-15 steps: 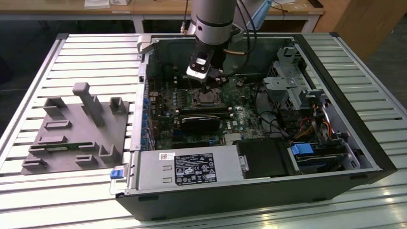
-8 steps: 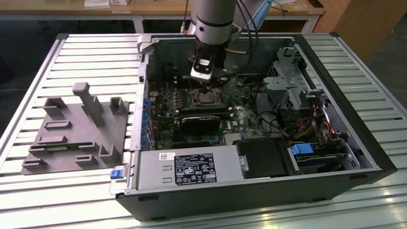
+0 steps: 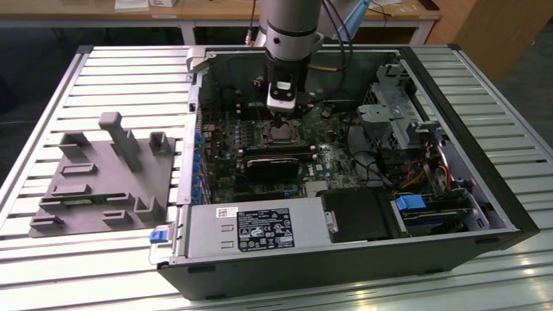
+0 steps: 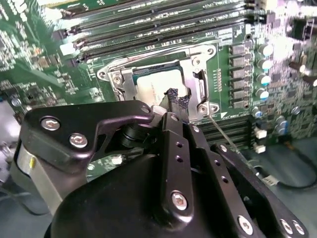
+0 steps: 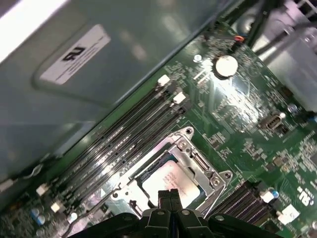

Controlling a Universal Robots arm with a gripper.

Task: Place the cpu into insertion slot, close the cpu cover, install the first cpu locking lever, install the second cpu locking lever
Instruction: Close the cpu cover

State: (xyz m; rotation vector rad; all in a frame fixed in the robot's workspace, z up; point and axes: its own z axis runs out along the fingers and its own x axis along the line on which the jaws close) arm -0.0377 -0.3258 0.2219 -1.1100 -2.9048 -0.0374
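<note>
The cpu (image 4: pixel 151 88) lies flat in the insertion slot (image 4: pixel 115 78) on the green motherboard, its dull silver top showing through the window of the cpu cover (image 4: pixel 198 88), which lies down over it. In the first wrist view the cpu (image 5: pixel 171 181) sits inside the silver cover frame (image 5: pixel 198 163). My gripper (image 4: pixel 177 99) is shut, its black fingertips (image 5: pixel 168 196) pressed together just above the socket's edge with nothing between them. A thin metal lever (image 4: pixel 225 136) runs out from the socket corner beside the fingers. In the exterior view the gripper (image 3: pixel 281 120) hangs straight over the socket (image 3: pixel 278 134).
Long black memory slots (image 4: pixel 163 20) flank the socket. A black heatsink block (image 3: pixel 269 170) sits just in front of it, with a power supply (image 3: pixel 250 228) at the case front. Drive cage and cables (image 3: pixel 402 116) are at the exterior view's right; a grey fixture (image 3: pixel 103 175) lies outside the case.
</note>
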